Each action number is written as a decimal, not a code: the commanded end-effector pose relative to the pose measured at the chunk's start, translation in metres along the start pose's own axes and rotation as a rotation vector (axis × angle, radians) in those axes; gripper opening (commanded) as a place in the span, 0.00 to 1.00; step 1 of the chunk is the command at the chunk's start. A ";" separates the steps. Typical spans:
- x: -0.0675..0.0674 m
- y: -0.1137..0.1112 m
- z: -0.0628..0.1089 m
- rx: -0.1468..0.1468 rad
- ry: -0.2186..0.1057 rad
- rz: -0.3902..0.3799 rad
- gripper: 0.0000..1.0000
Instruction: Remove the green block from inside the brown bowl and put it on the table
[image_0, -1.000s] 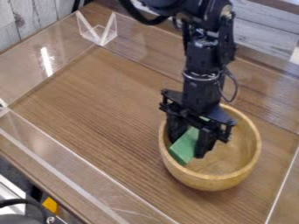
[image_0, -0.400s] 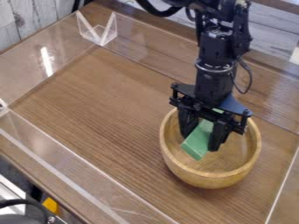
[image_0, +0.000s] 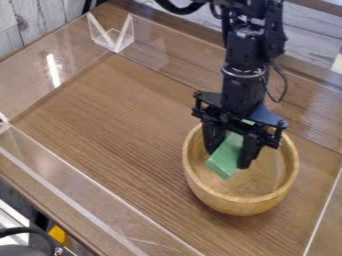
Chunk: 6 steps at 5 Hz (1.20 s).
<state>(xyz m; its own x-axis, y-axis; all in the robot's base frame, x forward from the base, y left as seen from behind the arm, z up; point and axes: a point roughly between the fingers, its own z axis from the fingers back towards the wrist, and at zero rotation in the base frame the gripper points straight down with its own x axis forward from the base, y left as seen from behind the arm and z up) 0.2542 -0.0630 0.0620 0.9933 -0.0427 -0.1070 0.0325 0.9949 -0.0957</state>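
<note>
A black robot arm comes down from the top of the picture, at about 1 o'clock from the middle. It points straight down. At its end is the black pincer, which reaches down into the round, light-brown wooden bowl.

The bowl has thick, smooth walls. It sits on the dark-brown wood-grain desk, at about 4 o'clock from the middle of the picture.

The flat green block is between the two black fingers of the pincer. The fingers sit on each side of the block and the pincer is clamped on it. The block is tilted, with its top end up by the fingers and its low end down toward the bottom of the bowl. The block is inside the ring of the bowl's rim. I cannot tell if its low end touches the bowl's floor.

Clear plastic walls stand along the edges of the desk. One runs along the far left side, at about 10 o'clock. Another lies along the near edge, at about 7 o'clock. A small clear corner piece stands at about 11 o'clock, well apart from the bowl.

Pale white planks show behind the desk, at about 2 o'clock.
</note>
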 end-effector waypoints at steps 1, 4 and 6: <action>0.015 0.004 0.009 -0.006 -0.062 -0.003 0.00; 0.006 0.024 0.037 -0.011 -0.095 0.100 0.00; -0.019 0.034 0.040 0.006 -0.105 0.214 0.00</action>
<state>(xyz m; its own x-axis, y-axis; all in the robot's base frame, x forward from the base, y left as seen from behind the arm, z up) 0.2374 -0.0263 0.0896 0.9831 0.1713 -0.0646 -0.1755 0.9822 -0.0675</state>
